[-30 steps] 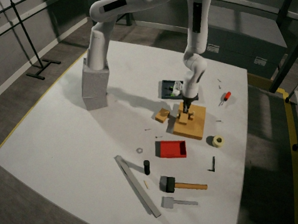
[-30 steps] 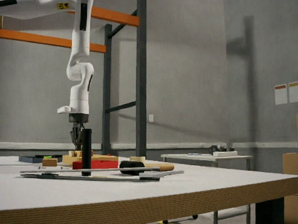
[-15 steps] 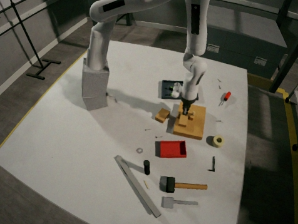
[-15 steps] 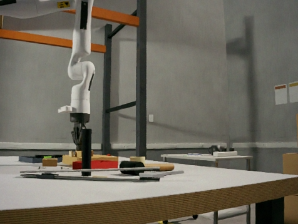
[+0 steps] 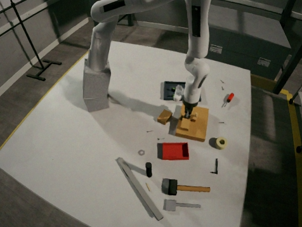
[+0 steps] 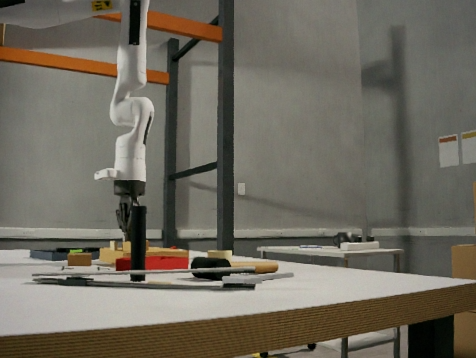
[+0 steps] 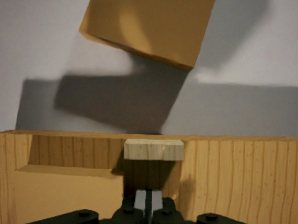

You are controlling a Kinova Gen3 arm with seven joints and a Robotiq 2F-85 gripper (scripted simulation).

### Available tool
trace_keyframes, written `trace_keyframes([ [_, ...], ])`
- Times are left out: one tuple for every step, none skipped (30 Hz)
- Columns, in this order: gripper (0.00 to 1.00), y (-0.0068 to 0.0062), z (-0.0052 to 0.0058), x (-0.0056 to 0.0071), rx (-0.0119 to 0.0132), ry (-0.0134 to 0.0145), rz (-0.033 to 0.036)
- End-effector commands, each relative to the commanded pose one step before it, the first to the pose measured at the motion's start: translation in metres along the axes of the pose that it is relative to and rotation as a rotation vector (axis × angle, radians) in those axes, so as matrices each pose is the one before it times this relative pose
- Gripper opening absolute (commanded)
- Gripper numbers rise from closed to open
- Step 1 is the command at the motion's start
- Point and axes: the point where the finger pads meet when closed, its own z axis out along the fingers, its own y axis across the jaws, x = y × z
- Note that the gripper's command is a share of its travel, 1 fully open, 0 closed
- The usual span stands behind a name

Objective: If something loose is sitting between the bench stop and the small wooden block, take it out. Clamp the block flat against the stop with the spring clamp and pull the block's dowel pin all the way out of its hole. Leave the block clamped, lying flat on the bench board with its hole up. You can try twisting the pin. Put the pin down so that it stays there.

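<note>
Front edge of the surface [image 5: 63,149] [image 6: 350,285], layered brown, in the exterior view. Behind it, from the top view's lower edge upward:

- Grey hammer [image 5: 170,205], black-headed mallet [image 5: 172,187] [image 6: 212,266], its wooden handle toward the right edge.
- Long grey bar [image 5: 139,191] [image 6: 90,273], slanting; upright black cylinder [image 5: 148,169] [image 6: 138,240] just beside it; slim pale stick [image 5: 148,186] between bar and mallet.
- Angled black key [image 5: 216,166], near the right edge.
- Red bin [image 5: 172,151] [image 6: 170,263], its bare red floor visible.
- Pale yellow roll [image 5: 219,144] [image 6: 220,254], between bench board and right edge.
- Bench board [image 5: 200,127] [image 7: 240,175], bearing the small wooden block [image 5: 184,124] [image 7: 65,195] and a pale wooden piece [image 7: 154,150] near it. Pin and clamp cannot be told.
- Tool [image 5: 187,116] [image 7: 148,205], fingers together over the board, just beside the block.
- Loose orange-brown block [image 5: 165,116] [image 6: 79,259] [image 7: 145,30], off the board; white gap between.
- Dark tray [image 5: 166,90] [image 6: 42,254], green item inside.
- Red-handled screwdriver [image 5: 230,97], toward the upper right corner.
- Grey crates [image 5: 241,35], beyond; labels unreadable.

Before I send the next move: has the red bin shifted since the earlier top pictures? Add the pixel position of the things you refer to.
No; the red bin [image 5: 171,151] [image 6: 167,263] sits in the same place beside the bench board [image 5: 200,127] [image 6: 172,253].
</note>
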Motion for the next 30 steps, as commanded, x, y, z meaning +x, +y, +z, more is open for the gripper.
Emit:
trace_keyframes([
  [0.10, -0.00280, -0.00064, -0.00071, 0.00038, -0.00109, 0.00001],
  [0.10, 0.00000, 0.00000, 0.00000, 0.00000, 0.00000, 0.00000],
  [0.10, -0.00084, 0.00000, 0.00000, 0.00000, 0.00000, 0.00000],
  [0.10, -0.00083, 0.00000, 0.00000, 0.00000, 0.00000, 0.00000],
  [0.10, -0.00082, 0.00000, 0.00000, 0.00000, 0.00000, 0.00000],
  [0.10, -0.00081, 0.00000, 0.00000, 0.00000, 0.00000, 0.00000],
  [0.10, -0.00080, 0.00000, 0.00000, 0.00000, 0.00000, 0.00000],
  [0.10, -0.00080, 0.00000, 0.00000, 0.00000, 0.00000, 0.00000],
  [0.10, -0.00079, 0.00000, 0.00000, 0.00000, 0.00000, 0.00000],
  [0.10, -0.00077, 0.00000, 0.00000, 0.00001, 0.00000, 0.00000],
  [0.10, -0.00076, 0.00000, 0.00000, 0.00000, 0.00000, 0.00000],
  [0.10, -0.00075, 0.00000, 0.00000, 0.00000, 0.00000, 0.00000],
  [0.10, -0.00074, 0.00000, 0.00000, 0.00000, 0.00000, 0.00000],
  [0.10, -0.00073, 0.00000, 0.00000, 0.00000, 0.00000, 0.00000],
  [0.10, -0.00072, 0.00000, 0.00000, 0.00000, 0.00000, 0.00000],
  [0.10, -0.00071, 0.00000, 0.00000, 0.00000, 0.00000, 0.00000],
  [0.10, -0.00069, 0.00000, 0.00000, 0.00000, 0.00000, 0.00000],
  [0.10, 0.00000, 0.00000, 0.00000, 0.00000, 0.00000, 0.00000],
  [0.10, 0.00000, 0.00000, 0.00000, 0.00000, 0.00000, 0.00000],
  [0.10, -0.00068, 0.00000, 0.00000, 0.00000, 0.00000, 0.00000],
  [0.10, -0.00067, 0.00000, 0.00000, 0.00000, 0.00000, 0.00000],
  [0.10, -0.00066, 0.00000, 0.00000, 0.00000, 0.00000, 0.00000],
  [0.10, -0.00065, 0.00000, 0.00000, 0.00000, 0.00000, 0.00000],
  [0.10, -0.00064, 0.00000, 0.00000, 0.00000, 0.00000, 0.00000],
  [0.10, -0.00063, 0.00000, 0.00000, 0.00000, 0.00000, 0.00000],
  [0.10, -0.00061, 0.00000, 0.00000, 0.00000, 0.00000, 0.00000],
  [0.10, -0.00060, 0.00000, 0.00000, 0.00000, 0.00000, 0.00000],
  [0.10, -0.00059, 0.00000, 0.00000, 0.00000, 0.00000, 0.00000],
  [0.10, -0.00057, 0.00000, 0.00000, 0.00000, 0.00000, 0.00000],
  [0.10, -0.00056, 0.00000, 0.00000, 0.00000, 0.00000, 0.00000],
])
